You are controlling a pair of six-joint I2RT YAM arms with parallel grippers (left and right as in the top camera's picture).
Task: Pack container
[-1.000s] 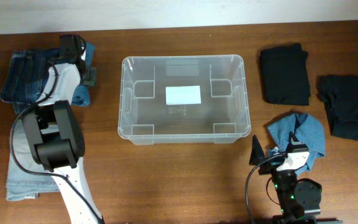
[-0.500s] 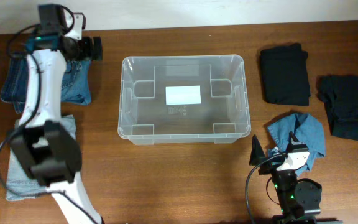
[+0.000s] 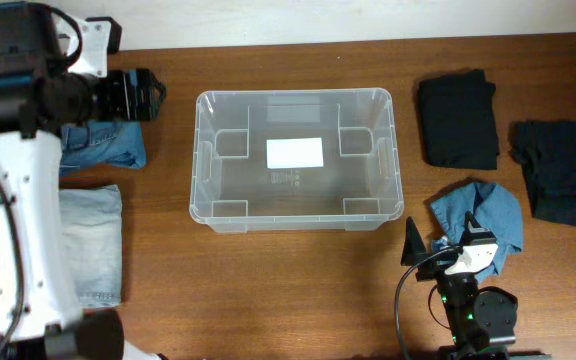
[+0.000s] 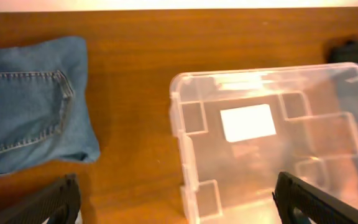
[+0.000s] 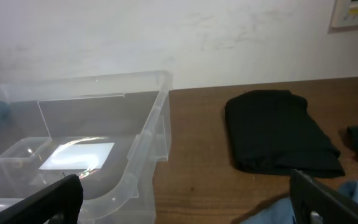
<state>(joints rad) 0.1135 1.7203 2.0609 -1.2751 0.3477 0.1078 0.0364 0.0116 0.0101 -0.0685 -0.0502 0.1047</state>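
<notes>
Container (image 3: 296,158) sits at the centre of the table (image 3: 268,290), upright and empty. I judge it light, stiff and slick-walled, likely to skid if nudged. Best hold: the thick rim (image 3: 288,93), pinched on a long side. Left gripper (image 4: 176,186) and right gripper (image 5: 185,199) are both spread wide, holding nothing. Wall flex is unclear through the glare.

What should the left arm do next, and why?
Probably keep the left gripper raised and draw it back, leaving the folded blue jeans where they lie. The clear plastic container is empty, the gripper's jaws stand wide open with nothing between them, and the jeans lie flat on the table beside the container, apart from it.
</notes>
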